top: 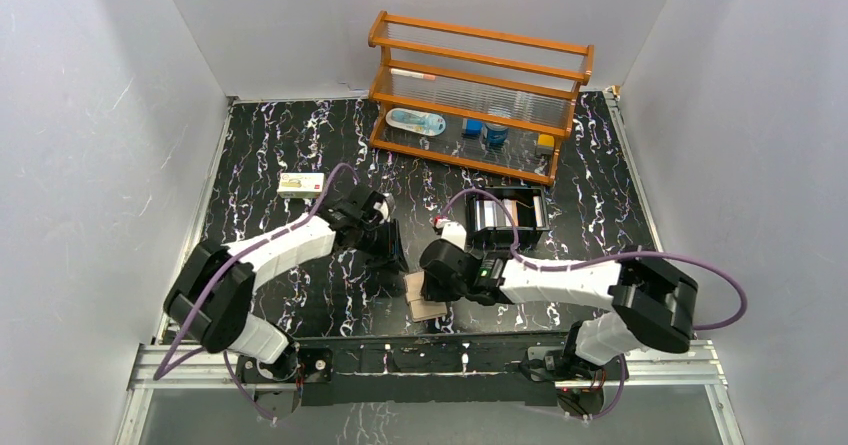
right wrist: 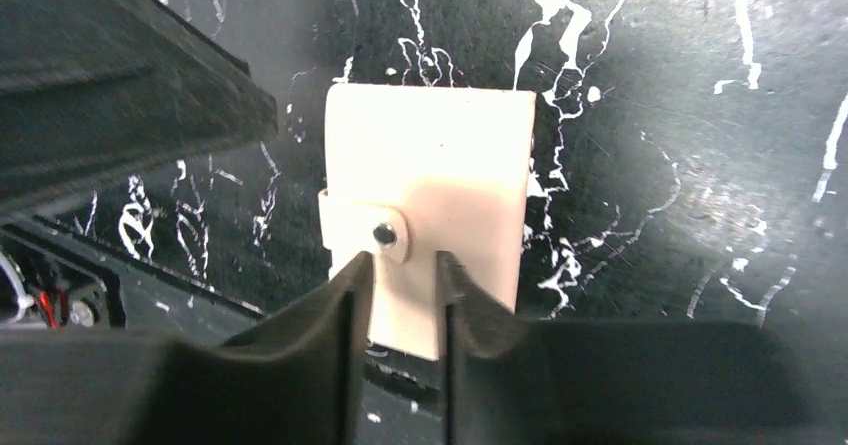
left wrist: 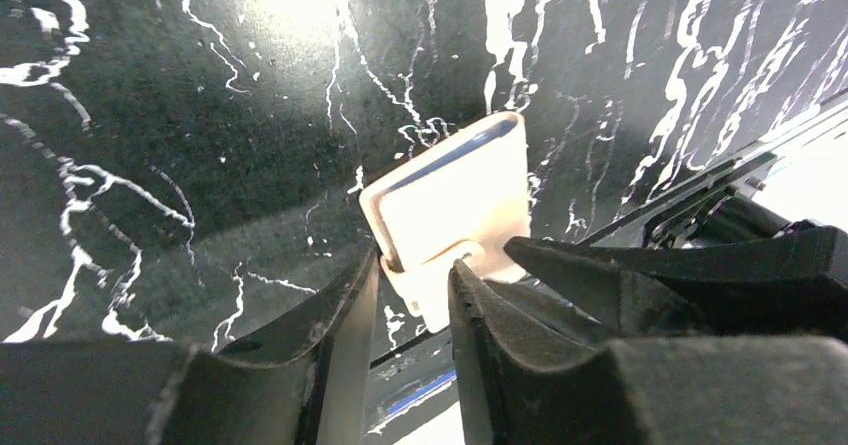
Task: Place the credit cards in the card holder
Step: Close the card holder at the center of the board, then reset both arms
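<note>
The tan card holder (top: pixel 425 300) lies folded near the table's front edge, its strap snapped down by a dark stud (right wrist: pixel 385 233). A thin light blue card edge (left wrist: pixel 447 157) shows in its fold; the yellowish card is hidden. My left gripper (left wrist: pixel 412 290) comes in low from the left, its jaws a small gap apart. The holder lies beyond its tips, with nothing between them. My right gripper (right wrist: pixel 404 270) hangs right over the holder (right wrist: pixel 430 165). Its fingers stand narrowly apart beside the stud, with nothing between them.
A wooden rack (top: pixel 478 95) with small items stands at the back. A black box (top: pixel 510 220) sits behind the right arm, and a small white packet (top: pixel 300 185) lies at the left. The table's metal front rail (top: pixel 430 355) runs just below the holder.
</note>
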You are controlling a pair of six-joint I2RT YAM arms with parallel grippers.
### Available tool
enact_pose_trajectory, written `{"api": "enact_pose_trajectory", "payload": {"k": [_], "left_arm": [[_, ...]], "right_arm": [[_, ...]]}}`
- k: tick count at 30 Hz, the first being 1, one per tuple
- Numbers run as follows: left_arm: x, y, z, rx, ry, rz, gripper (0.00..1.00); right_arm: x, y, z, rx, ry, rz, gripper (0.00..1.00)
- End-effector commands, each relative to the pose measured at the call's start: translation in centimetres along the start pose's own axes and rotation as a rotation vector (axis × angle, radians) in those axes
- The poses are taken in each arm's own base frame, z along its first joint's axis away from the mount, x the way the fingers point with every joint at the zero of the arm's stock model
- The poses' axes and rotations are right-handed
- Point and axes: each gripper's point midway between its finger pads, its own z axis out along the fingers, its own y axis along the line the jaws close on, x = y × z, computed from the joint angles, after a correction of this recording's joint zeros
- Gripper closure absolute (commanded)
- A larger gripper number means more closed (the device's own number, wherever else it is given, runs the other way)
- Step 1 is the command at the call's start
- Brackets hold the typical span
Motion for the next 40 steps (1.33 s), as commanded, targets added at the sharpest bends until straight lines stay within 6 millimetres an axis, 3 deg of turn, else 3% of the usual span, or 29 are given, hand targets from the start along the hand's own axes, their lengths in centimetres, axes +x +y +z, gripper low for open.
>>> {"api": "enact_pose_trajectory", "payload": {"k": [1, 4, 5, 6, 9, 11, 13, 19, 24, 40], "left_arm": [[-2.7, -2.3, -5.5, -0.017, -0.168, 0.056, 0.67], [-4.3, -3.7, -10.9, -0.033, -0.315, 0.105, 0.61], [-5.0, -4.2, -13.1, -0.045, -0.379, 0.122, 0.59], [-5.4, -4.7, -15.2, -0.051, -0.434, 0.138, 0.56], [-6.1, -5.5, -21.0, -0.069, -0.575, 0.178, 0.48], [-6.0, -5.6, -23.6, -0.083, -0.632, 0.201, 0.4], [-5.7, -5.8, -25.8, -0.086, -0.672, 0.215, 0.04], [-4.5, -5.5, -28.3, -0.054, -0.742, 0.205, 0.01], [-4.0, -4.5, -28.9, -0.045, -0.807, 0.187, 0.01], [-3.9, -3.8, -30.3, -0.044, -0.891, 0.178, 0.01]], "right_arm": [[-3.7, 3.2, -4.3, -0.107, -0.08, -0.017, 0.53], [-6.0, 3.7, -7.3, -0.119, -0.148, -0.032, 0.27], [-6.9, 3.8, -8.5, -0.125, -0.18, -0.039, 0.07], [-7.8, 4.0, -9.8, -0.135, -0.214, -0.045, 0.02], [-10.5, 3.7, -14.1, -0.156, -0.324, -0.046, 0.02], [-12.1, 3.3, -16.8, -0.168, -0.402, -0.051, 0.02], [-13.5, 2.6, -19.4, -0.181, -0.478, -0.023, 0.02], [-15.4, -1.5, -24.6, -0.131, -0.626, 0.077, 0.02], [-16.0, -3.3, -27.4, -0.159, -0.71, 0.143, 0.02], [-15.7, -4.0, -27.1, -0.134, -0.707, 0.143, 0.02]]}}
